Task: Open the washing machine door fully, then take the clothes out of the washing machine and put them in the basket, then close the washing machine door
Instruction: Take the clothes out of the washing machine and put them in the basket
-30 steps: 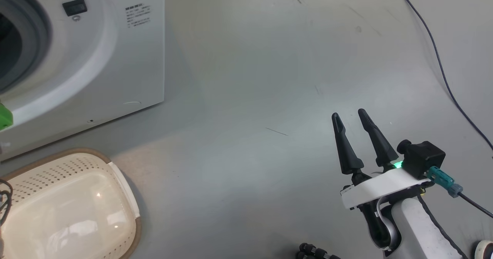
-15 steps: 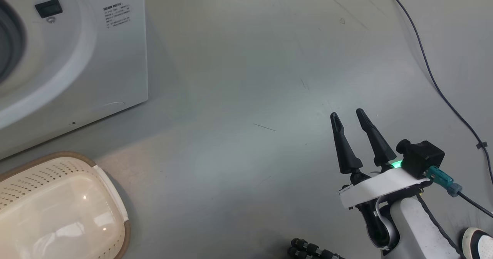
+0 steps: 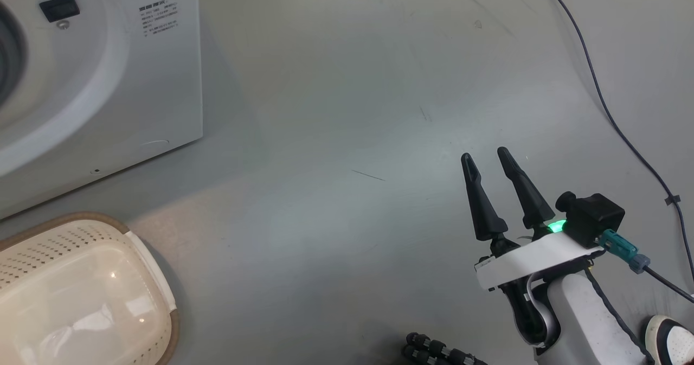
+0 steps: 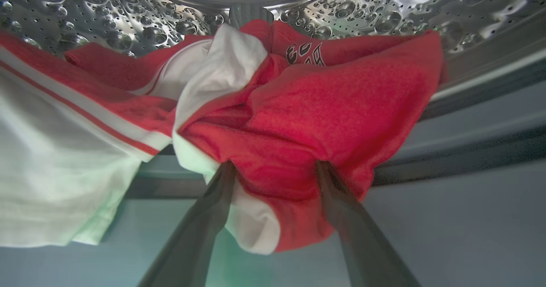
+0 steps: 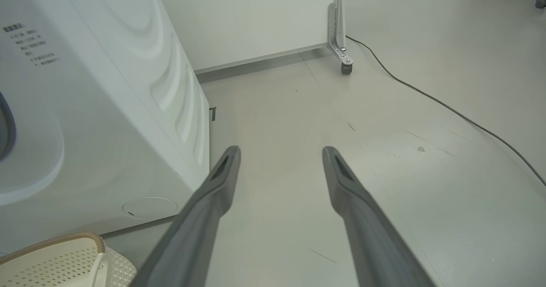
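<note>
- Grey floor (image 3: 336, 99), scuffed and smooth, spreads before the washing machine (image 3: 124, 83), which stands at the head view's upper left with its white front and small printed label showing.
- Inside the machine, the left wrist view shows the steel perforated drum (image 4: 384, 10) holding the clothes (image 4: 324, 108): a bright red garment with dark lettering, tangled with white fabric, and a white piece with red stripes at the left.
- The left pincer (image 4: 275, 167) is open at the clothes, starting to close, a bunch of red and white cloth between its two dark fingers at the drum's mouth.
- The basket (image 3: 154, 278) sits on the floor just before the machine at the lower left, its bare cream bottom shining with reflected lights.
- The right pincer (image 3: 483, 154) hangs above the floor at the lower right, fingers apart, well away from the machine and the basket.
- A dark cable (image 3: 607, 110) trails across the floor at the right.
- A white shoe (image 3: 669, 340) shows at the bottom right corner.
- In the right wrist view, a pale panel on a castor (image 5: 346, 68) stands behind the machine, whose round service flap (image 5: 149, 207) shows low on its front.
</note>
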You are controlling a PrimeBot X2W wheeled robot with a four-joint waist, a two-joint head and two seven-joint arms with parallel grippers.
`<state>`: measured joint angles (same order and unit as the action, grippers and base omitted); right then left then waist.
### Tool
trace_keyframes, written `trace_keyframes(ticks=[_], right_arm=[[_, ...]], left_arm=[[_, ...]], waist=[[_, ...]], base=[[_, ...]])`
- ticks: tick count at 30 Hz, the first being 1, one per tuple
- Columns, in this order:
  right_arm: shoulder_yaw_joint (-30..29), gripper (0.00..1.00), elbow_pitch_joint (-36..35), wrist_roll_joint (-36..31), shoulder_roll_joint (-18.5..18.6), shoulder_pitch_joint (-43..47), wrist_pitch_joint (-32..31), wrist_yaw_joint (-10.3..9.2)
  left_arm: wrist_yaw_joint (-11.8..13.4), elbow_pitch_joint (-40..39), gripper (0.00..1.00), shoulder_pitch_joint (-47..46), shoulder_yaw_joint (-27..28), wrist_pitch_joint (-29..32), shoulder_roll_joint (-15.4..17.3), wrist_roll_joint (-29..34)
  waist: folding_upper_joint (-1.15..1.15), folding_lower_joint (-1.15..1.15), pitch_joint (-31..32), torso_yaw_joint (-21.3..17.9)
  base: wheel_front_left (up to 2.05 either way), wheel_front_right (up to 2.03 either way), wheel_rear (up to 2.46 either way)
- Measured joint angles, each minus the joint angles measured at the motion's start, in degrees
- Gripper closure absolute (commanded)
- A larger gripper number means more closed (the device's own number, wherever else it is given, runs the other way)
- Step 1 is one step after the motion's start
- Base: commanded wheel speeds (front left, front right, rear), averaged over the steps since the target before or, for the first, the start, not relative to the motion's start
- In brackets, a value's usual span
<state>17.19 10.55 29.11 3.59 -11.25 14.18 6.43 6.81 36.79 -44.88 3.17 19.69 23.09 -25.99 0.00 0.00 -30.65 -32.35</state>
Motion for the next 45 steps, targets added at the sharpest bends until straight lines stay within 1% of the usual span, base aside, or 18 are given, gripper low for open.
trace_keyframes(ticks=[2,3,4,5,11,14,20,30,31,34,36,37,43,45], right_arm=[[-0.2,0.0,0.0,0.0,0.0,0.0,0.0,0.0],[-0.2,0.0,0.0,0.0,-0.1,0.0,0.0,0.0],[-0.3,0.0,0.0,0.0,-0.1,0.0,0.0,0.0],[-0.4,0.0,0.0,-0.1,-0.1,0.0,0.0,0.0],[-0.8,0.0,-0.1,-0.5,-0.2,0.0,0.0,0.05],[-0.9,0.0,-0.1,-0.5,-0.4,-0.2,0.0,0.07],[-2.2,0.0,-0.1,-1.1,-0.4,-0.4,0.0,0.08],[-4.3,0.0,0.0,-2.1,0.2,-0.6,0.0,0.23],[-4.3,0.0,0.0,-2.1,0.2,-0.6,0.0,0.23],[-5.0,0.0,0.1,-2.8,1.0,-0.6,0.0,0.23],[-5.3,0.0,0.2,-3.1,1.5,-0.6,0.0,0.23],[-5.3,0.0,0.2,-3.1,1.5,-0.6,0.0,0.23],[-6.1,0.0,0.5,-3.5,2.8,-0.2,0.0,0.24],[-6.3,0.0,0.6,-3.5,3.1,0.1,0.0,0.52]], left_arm=[[0.0,0.5,0.0,-0.5,0.0,0.2,0.0,0.2],[0.0,0.9,0.31,-0.7,0.0,0.2,0.0,0.3],[0.0,1.2,0.69,-1.0,0.0,0.3,0.0,0.3],[0.0,1.5,1.0,-1.3,0.0,0.4,0.0,0.3],[0.0,2.4,1.0,-3.3,-0.1,0.0,-0.6,0.3],[0.0,3.1,1.0,-3.3,0.0,-1.4,-0.7,0.3],[-0.3,3.6,1.0,-3.3,-0.3,-4.9,-3.1,0.0],[-5.2,3.9,1.0,-1.5,-2.0,-11.6,-7.7,-1.1],[-5.2,3.9,1.0,-1.5,-2.0,-11.6,-7.7,-1.1],[-7.2,4.0,1.0,0.5,-3.1,-14.3,-9.7,-1.2],[-8.0,3.9,1.0,1.3,-3.4,-15.7,-10.5,-1.2],[-8.0,3.9,1.0,1.3,-3.4,-15.7,-10.5,-1.2],[-10.9,3.3,1.0,4.4,-5.1,-19.9,-12.6,-1.2],[-11.3,2.9,1.0,5.5,-5.6,-21.1,-13.4,-1.2]], waist=[[0.0,0.0,-0.1,0.0],[0.0,0.0,-0.1,0.0],[0.0,0.0,-0.1,0.0],[0.0,0.0,-0.1,0.0],[0.0,0.0,-0.2,0.0],[0.0,0.0,0.0,0.0],[0.0,0.0,1.3,1.0],[0.0,0.0,4.8,4.3],[0.0,0.0,4.8,4.3],[0.0,0.0,6.3,6.3],[0.0,0.0,7.2,7.4],[0.0,0.0,7.2,7.4],[0.0,0.0,9.7,11.0],[0.0,0.0,10.6,12.3]], base=[[0.0,0.0,0.0],[0.0,0.0,0.0],[0.0,0.0,0.0],[0.0,0.0,0.0],[0.0,0.0,0.0],[0.0,0.0,0.0],[0.0,0.0,0.0],[0.0,0.0,0.0],[0.0,0.0,0.0],[0.0,0.0,0.0],[0.0,0.0,0.0],[0.0,0.0,0.0],[0.0,0.0,0.0],[0.0,0.0,0.0]])
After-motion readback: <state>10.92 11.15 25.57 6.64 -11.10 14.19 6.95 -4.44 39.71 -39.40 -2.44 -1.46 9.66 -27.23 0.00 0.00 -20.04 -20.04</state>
